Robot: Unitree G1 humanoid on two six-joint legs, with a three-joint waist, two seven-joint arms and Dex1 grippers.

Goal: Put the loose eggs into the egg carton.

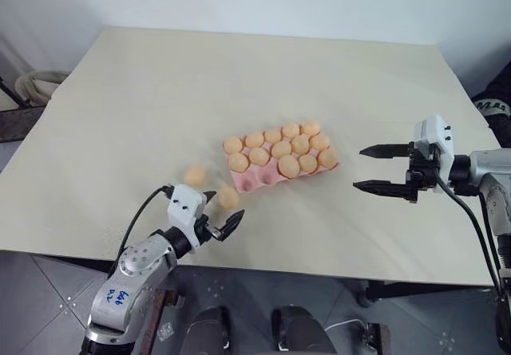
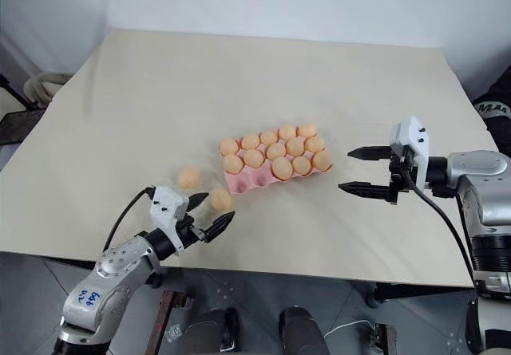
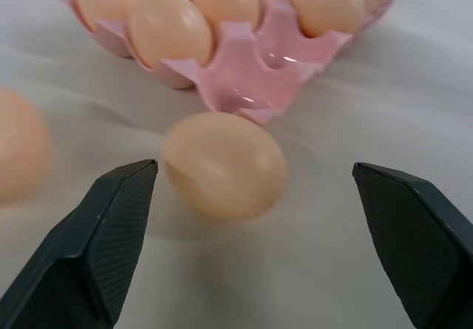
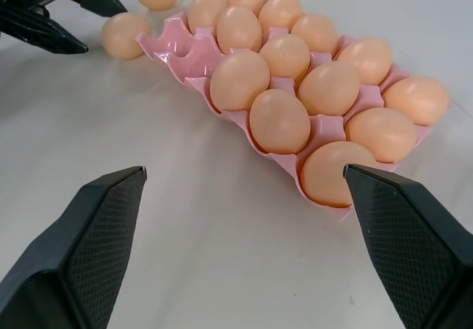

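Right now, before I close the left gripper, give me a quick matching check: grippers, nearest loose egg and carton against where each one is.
Things:
1. left gripper
2. right gripper
3. nearest loose egg
4. carton

Places or states:
A. pink, two empty cups at its near-left end
B. open, off the carton's right side
C. on the table beside the carton's empty corner
D. open, facing a loose egg

Pairs: 1-D, 2-B, 3-C, 4-A

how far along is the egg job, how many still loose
Mostly done: the egg carton holds thirteen eggs. Two cups at its near-left end are empty. Two loose eggs remain on the table: the near egg, with the open left end effector beside it, and the far egg. Nothing is held.
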